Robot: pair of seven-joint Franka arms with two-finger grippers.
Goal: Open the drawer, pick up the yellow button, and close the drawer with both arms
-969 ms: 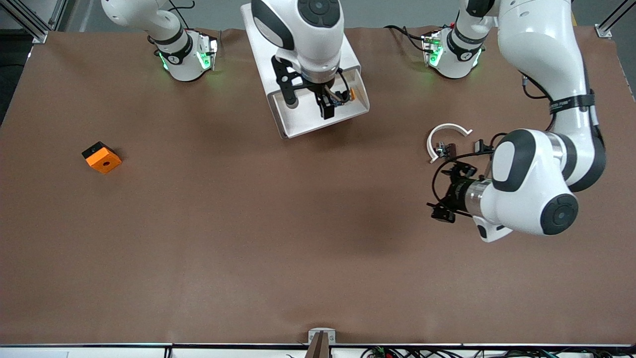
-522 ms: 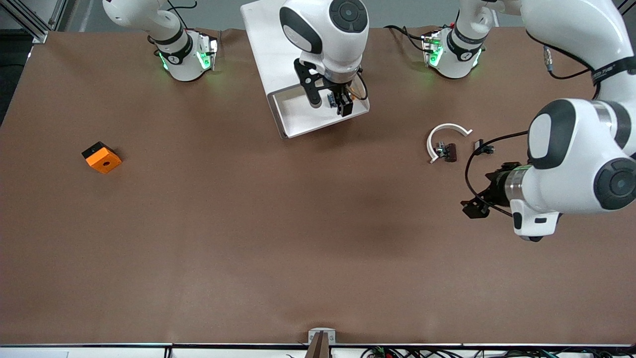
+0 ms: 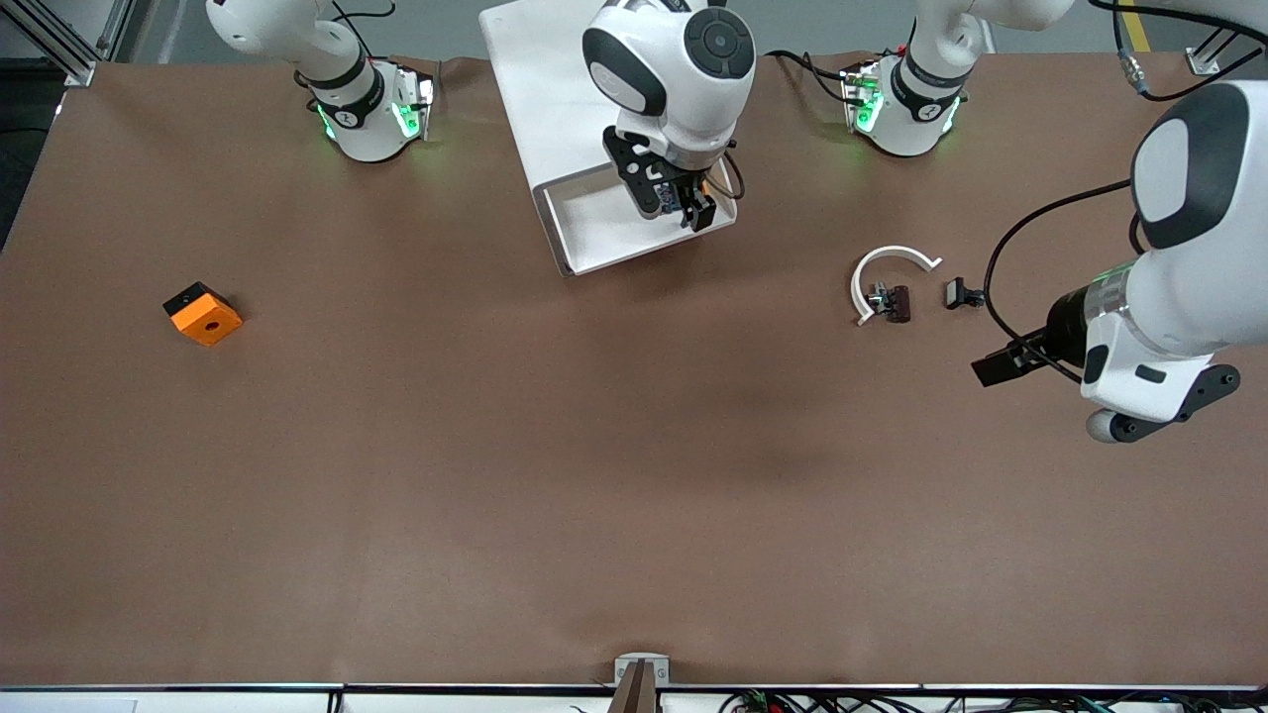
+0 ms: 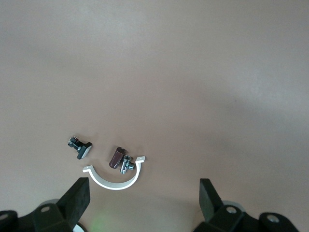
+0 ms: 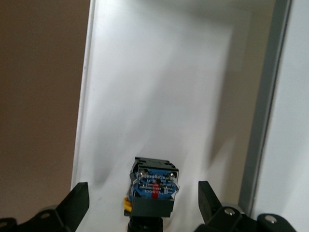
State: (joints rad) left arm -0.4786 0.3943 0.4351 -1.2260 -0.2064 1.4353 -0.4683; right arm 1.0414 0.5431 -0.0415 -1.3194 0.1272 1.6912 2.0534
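Note:
The drawer (image 3: 594,233) stands pulled out of the white cabinet (image 3: 540,89), its white tray (image 5: 159,87) in the right wrist view. The button (image 5: 153,186), with a dark blue-black body and a bit of orange-yellow under it, lies in the tray at the end toward the left arm. My right gripper (image 3: 679,203) hangs just over it, fingers (image 5: 77,203) wide open on either side (image 5: 143,195), not touching it. My left gripper (image 3: 1001,368) is open and empty (image 4: 142,193) over bare table near the left arm's end.
An orange block with a round hole (image 3: 203,314) lies toward the right arm's end. A white C-shaped ring (image 3: 877,267) with a small dark piece (image 3: 897,302) and a black clip (image 3: 959,293) lie near the left gripper, also in the left wrist view (image 4: 116,181).
My right gripper has slid along the open drawer toward the left arm's end, over the button. My left arm has swung away from the white ring toward its own end of the table.

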